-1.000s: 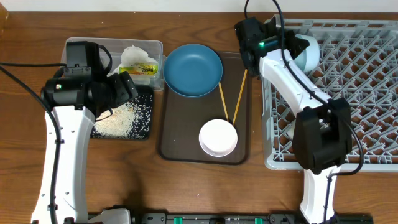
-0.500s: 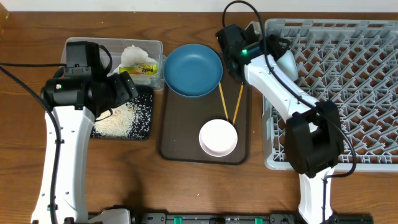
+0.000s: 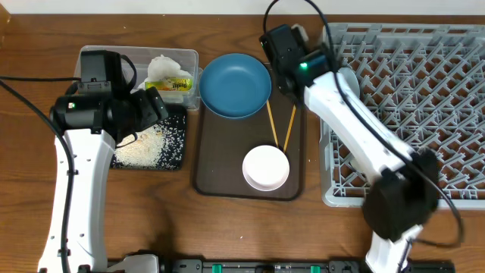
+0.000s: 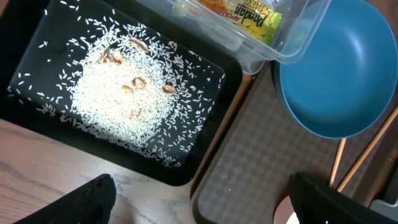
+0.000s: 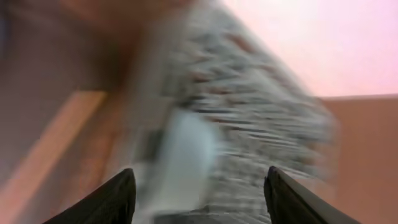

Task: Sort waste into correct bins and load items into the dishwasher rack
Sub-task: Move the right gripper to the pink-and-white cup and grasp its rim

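Note:
The light-grey dishwasher rack [image 3: 424, 114] fills the right side, and a light-blue bowl [image 3: 347, 76] stands at its left edge, partly behind my right arm. On the brown serving tray [image 3: 227, 163] lie a blue plate [image 3: 235, 85], two chopsticks [image 3: 270, 125] and a white bowl [image 3: 265, 168]. My right gripper [image 5: 199, 173] is open and empty; its view is a blur of rack lattice. My left gripper [image 4: 200, 186] is open over the near corner of the black tray [image 4: 205, 155], which holds rice scraps [image 4: 124, 93]. The clear tub [image 3: 136, 53] holds a napkin [image 3: 163, 67] and a wrapper [image 4: 242, 9].
The wooden table [image 3: 227, 227] runs along the front and left. The brown serving tray sits tight between the black tray and the rack. My right arm [image 3: 341, 106] reaches across the rack's left rim towards the top of the serving tray.
My right gripper has opened, left the light-blue bowl in the rack and swung left to above the serving tray's far end. The left arm has not moved.

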Robot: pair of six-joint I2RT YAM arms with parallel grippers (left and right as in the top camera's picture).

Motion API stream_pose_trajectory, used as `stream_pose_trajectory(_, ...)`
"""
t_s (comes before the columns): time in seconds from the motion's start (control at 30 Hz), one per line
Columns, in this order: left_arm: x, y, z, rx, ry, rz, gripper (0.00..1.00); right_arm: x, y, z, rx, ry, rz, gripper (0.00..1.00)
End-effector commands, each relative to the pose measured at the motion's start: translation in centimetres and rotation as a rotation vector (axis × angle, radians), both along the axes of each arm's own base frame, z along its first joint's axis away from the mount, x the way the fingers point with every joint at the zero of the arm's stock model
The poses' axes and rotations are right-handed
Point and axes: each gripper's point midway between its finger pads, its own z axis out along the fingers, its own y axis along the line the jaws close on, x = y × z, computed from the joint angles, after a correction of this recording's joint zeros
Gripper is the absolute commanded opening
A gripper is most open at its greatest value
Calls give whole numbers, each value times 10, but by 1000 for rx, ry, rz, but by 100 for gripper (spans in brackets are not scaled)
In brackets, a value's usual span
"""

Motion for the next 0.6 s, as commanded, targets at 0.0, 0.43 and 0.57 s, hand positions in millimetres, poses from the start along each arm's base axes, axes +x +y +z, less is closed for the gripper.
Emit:
stream_pose_trajectory(0.0,3,2,3,9,-4,-3,91,-49,88,-6,519,226,158,70)
stream_pose_trajectory(0.43,3,2,3,9,-4,-3,91,-156,94,-122,592,782,66,49)
stream_pose_trajectory(0.57,3,2,3,9,-4,-3,91,-176,90,-139,601,858,42,36)
